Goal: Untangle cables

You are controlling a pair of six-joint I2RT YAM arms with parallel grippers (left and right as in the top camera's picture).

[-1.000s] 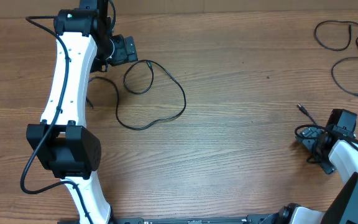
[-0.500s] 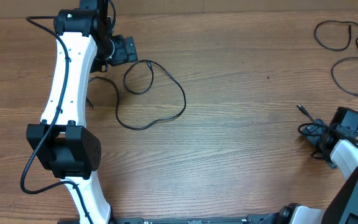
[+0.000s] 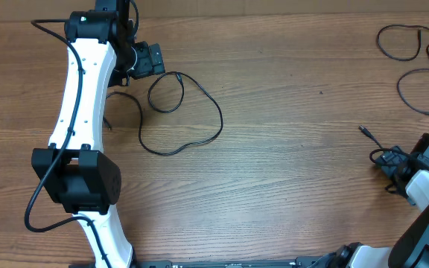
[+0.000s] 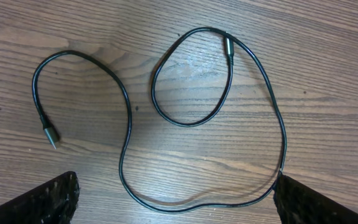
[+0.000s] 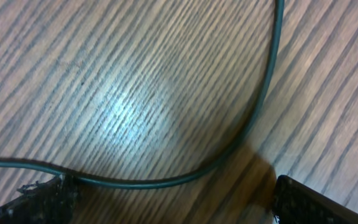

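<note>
One thin black cable (image 3: 188,126) lies in a loose loop on the wood right of my left gripper (image 3: 153,59). In the left wrist view this cable (image 4: 127,134) lies spread out with both plug ends free, and the left gripper (image 4: 176,213) hangs open above it, its fingers (image 4: 42,202) apart with nothing between them. A second black cable (image 3: 372,141) runs from its plug tip to my right gripper (image 3: 395,167) at the right edge. In the right wrist view that cable (image 5: 229,146) curves across between the wide-open fingers (image 5: 319,202) of the right gripper (image 5: 173,208) and meets the left fingertip.
More black cords (image 3: 412,45) lie tangled at the far right corner, with another strand (image 3: 415,97) below them. The left arm's white link (image 3: 80,97) stretches along the left side of the wooden table (image 3: 289,179).
My right gripper has slid rightward toward the table edge, and the cable beside it shifted right with it. The left arm and its cable have not moved.
</note>
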